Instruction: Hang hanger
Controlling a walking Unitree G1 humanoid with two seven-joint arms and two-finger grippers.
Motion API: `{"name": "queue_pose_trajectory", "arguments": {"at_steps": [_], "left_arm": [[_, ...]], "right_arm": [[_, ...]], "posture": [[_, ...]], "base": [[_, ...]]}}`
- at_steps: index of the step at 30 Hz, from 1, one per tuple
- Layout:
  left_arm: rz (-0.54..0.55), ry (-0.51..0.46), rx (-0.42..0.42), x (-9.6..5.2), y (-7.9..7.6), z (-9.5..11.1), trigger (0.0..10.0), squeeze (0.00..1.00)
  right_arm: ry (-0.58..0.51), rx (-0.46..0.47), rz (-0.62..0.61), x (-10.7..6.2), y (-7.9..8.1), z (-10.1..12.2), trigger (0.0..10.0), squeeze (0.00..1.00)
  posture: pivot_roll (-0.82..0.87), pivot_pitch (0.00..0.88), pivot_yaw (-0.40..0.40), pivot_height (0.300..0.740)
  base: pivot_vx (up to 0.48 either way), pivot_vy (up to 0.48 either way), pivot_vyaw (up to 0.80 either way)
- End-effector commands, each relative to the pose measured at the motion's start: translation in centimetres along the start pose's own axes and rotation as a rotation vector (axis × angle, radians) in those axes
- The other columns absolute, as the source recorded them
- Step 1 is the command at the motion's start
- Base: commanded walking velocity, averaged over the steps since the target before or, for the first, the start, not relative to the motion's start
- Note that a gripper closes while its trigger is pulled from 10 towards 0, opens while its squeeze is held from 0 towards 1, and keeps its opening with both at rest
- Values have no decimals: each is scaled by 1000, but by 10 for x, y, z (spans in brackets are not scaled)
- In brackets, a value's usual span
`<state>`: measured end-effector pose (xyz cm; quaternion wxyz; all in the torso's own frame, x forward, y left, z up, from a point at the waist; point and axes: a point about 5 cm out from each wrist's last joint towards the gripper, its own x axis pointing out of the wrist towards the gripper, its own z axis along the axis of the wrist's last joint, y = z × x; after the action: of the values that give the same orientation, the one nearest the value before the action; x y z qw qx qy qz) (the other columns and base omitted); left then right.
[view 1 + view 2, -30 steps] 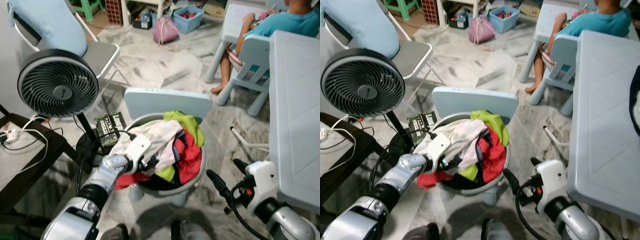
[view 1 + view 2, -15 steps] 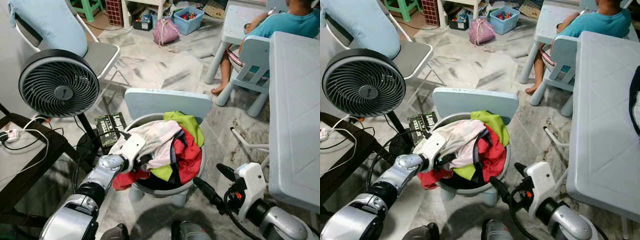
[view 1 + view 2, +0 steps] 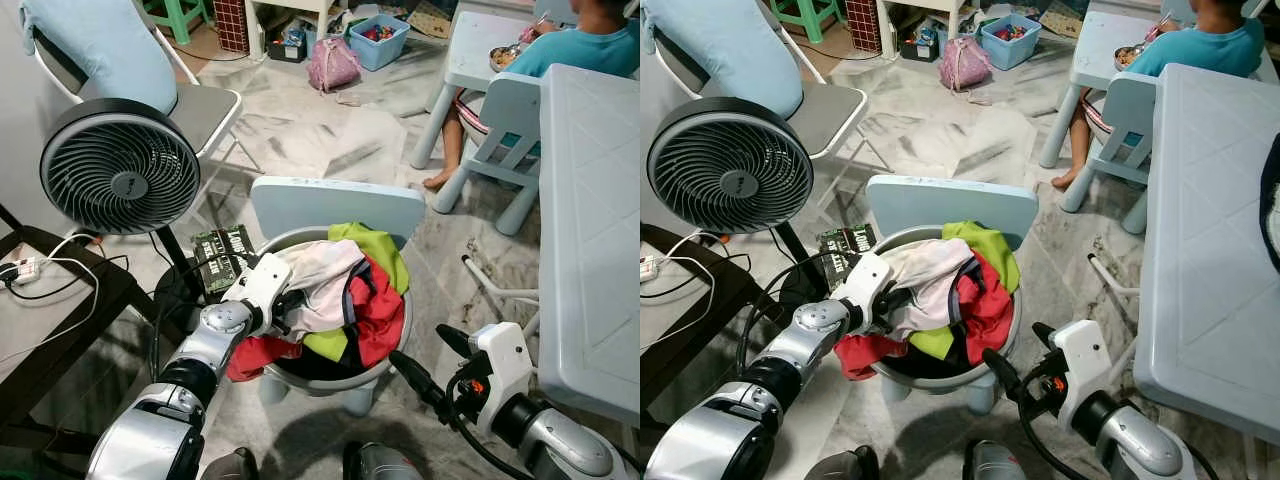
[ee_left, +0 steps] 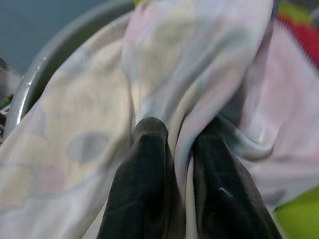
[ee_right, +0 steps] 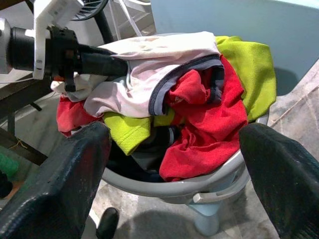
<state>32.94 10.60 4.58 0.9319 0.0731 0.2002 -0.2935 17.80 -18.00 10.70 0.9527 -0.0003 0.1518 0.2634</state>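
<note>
A grey laundry basket [image 3: 335, 382] rests on a small pale-blue chair [image 3: 335, 205], heaped with clothes: a pale pinkish-white garment [image 3: 322, 276], a red one [image 3: 380, 312] and a lime-green one [image 3: 378, 250]. My left gripper [image 3: 287, 306] reaches in over the basket's left rim and is shut on a fold of the pale garment [image 4: 164, 74], the cloth pinched between its fingers [image 4: 144, 164]. Low at the basket's right side my right gripper [image 3: 430, 358] is open and holds nothing; it faces the pile [image 5: 199, 109]. I see no hanger.
A black fan [image 3: 122, 168] stands at the left above a dark table [image 3: 70, 330] with cables. A pale-blue table [image 3: 595, 230] fills the right side. A person [image 3: 575, 45] sits on a small chair beyond it. A folding chair [image 3: 195, 105] stands behind the fan.
My right gripper has moved left, closer to the basket's side. My left gripper, still shut on the pale garment, has shifted slightly up at the rim.
</note>
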Motion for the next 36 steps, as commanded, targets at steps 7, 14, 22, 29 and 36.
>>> {"name": "queue_pose_trajectory", "arguments": {"at_steps": [7,14,22,29,36], "left_arm": [[-50,-412,-61,3,-3,90,0,0],[-134,-640,-97,-2,-19,150,0,0],[-311,-910,-203,-31,-39,228,0,0],[-171,-956,-508,-48,-11,206,0,0],[115,-513,-833,-44,-1,83,0,0]], "right_arm": [[1,-2,-41,3,-5,-4,10000,0],[-19,-9,-70,9,-8,-3,10000,0],[-45,-8,-93,17,-11,-3,10000,0],[-56,-8,-94,21,-10,-4,10000,0],[-58,-14,-89,25,-12,-4,10000,0]], "posture": [[-202,161,20,740],[-190,142,34,740],[-172,124,46,740],[-153,127,39,740],[-125,135,23,740]], "base": [[0,0,0],[0,0,0],[0,0,0],[0,0,0],[0,0,0]]}}
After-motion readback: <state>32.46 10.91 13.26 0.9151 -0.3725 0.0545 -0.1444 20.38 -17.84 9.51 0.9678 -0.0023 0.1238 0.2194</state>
